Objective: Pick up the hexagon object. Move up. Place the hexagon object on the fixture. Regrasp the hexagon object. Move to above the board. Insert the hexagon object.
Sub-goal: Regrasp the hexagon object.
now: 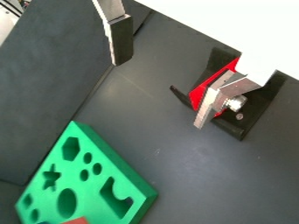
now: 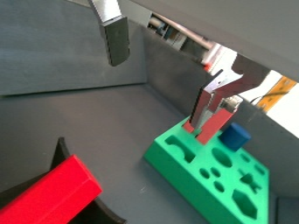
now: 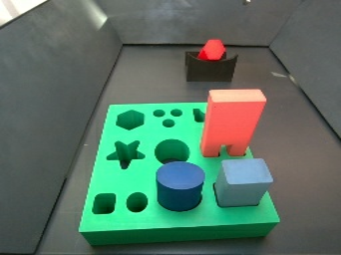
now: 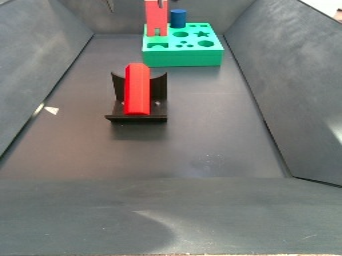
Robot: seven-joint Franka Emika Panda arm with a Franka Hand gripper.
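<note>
We see hexagon [image 4: 136, 88] resting on fixture [image 4: 135, 113], well apart from board [image 3: 134, 169]. Pincer [image 1: 163, 74] wide, empty, above floor. We judge regrasp step next: descend, straddle hexagon, close.

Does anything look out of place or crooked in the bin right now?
Nothing stands out. The hexagon object lies in the fixture notch, the board sits flat with its blocks upright, and the tool hangs open and empty above the floor.
</note>
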